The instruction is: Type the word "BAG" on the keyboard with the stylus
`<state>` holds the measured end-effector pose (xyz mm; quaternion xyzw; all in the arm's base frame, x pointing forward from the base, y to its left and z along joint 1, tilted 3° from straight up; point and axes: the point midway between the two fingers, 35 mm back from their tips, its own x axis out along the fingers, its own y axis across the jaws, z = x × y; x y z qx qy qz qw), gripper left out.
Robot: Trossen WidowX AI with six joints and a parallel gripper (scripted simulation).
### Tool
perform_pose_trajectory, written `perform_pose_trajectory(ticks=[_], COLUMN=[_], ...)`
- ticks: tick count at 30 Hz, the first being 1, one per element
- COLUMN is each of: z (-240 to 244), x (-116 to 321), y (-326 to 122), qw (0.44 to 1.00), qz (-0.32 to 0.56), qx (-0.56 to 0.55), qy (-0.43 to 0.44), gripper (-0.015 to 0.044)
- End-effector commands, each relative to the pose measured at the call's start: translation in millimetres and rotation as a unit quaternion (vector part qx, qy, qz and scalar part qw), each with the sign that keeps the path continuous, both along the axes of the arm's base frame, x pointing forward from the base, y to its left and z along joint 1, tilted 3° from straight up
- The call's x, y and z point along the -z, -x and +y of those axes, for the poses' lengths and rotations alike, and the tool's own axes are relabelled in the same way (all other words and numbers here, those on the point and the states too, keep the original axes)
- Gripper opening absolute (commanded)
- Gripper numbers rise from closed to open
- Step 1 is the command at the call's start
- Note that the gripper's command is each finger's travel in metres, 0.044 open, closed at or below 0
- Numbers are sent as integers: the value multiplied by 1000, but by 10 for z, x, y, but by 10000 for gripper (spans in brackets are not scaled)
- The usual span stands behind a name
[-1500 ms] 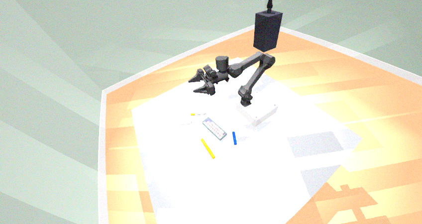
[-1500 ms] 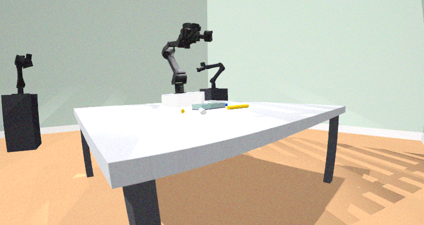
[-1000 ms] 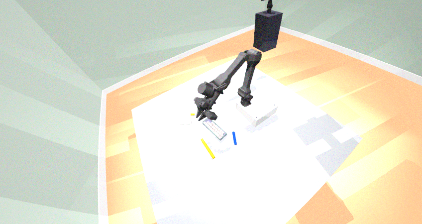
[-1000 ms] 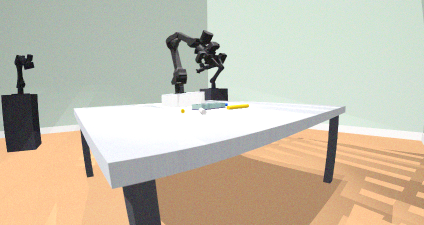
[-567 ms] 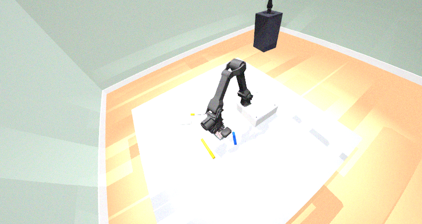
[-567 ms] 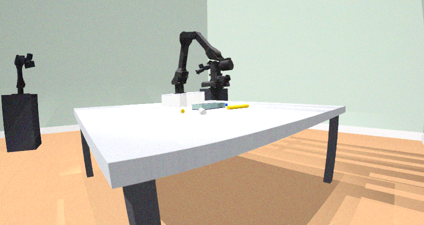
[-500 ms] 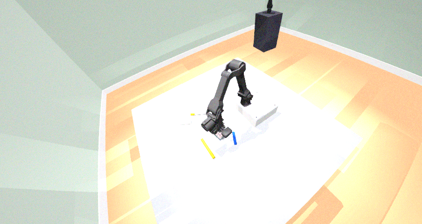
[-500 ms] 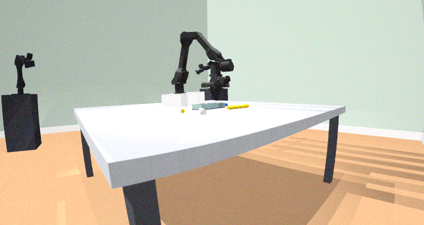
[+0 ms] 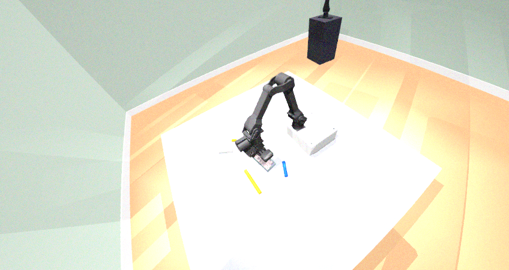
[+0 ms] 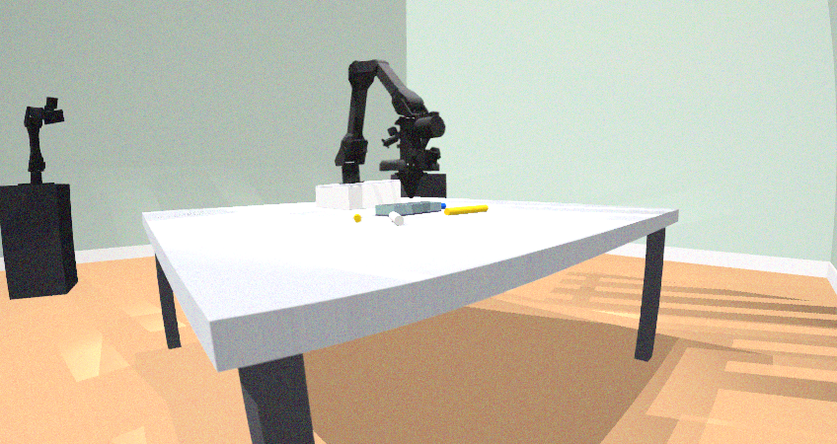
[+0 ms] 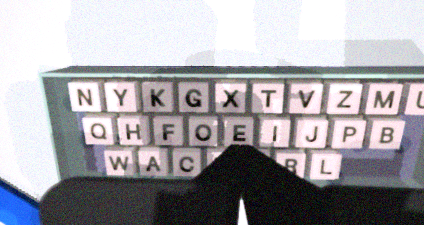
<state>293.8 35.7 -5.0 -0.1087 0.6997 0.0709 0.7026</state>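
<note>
Found the gripper (image 9: 266, 156) (image 10: 411, 194) (image 11: 239, 154) clenched, fingertips together, with nothing seen in its grasp. Pointed downward over the keyboard (image 9: 269, 166) (image 10: 409, 208) (image 11: 57, 135); in the wrist view, covers the lower edge of the E key (image 11: 239, 133). Contact with the keys: cannot tell.

From the fingertips in that view, noted the B key (image 11: 386, 134) at three o'clock, the A key (image 11: 152, 163) at nine and the G key (image 11: 193, 99) between ten and eleven.

Measured against the keyboard in the top view, located on the table (image 9: 321, 203) (image 10: 411, 249) a long yellow rod (image 9: 252, 182) (image 10: 467, 210) at seven o'clock, a blue rod (image 9: 284, 168) (image 10: 443, 206) (image 11: 14, 207) between three and four, a white rod (image 9: 225, 152) (image 10: 396, 219) between nine and ten, and a small yellow piece (image 9: 233, 140) (image 10: 356, 218) at ten. Cannot tell which to record as stylus.
</note>
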Motion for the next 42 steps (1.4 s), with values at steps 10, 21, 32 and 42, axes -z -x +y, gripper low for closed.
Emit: perform_pose_trajectory(ticks=[10,21,32,42], z=[-230,-686,-509,-319], x=[-23,-52,-30,-19], y=[-82,-192,173,204], qw=[1000,1000,1000,1000], qz=[-1,-1,1,1], qx=[-8,-8,-8,-8], qy=[1,4,3,2], gripper=[0,0,0,0])
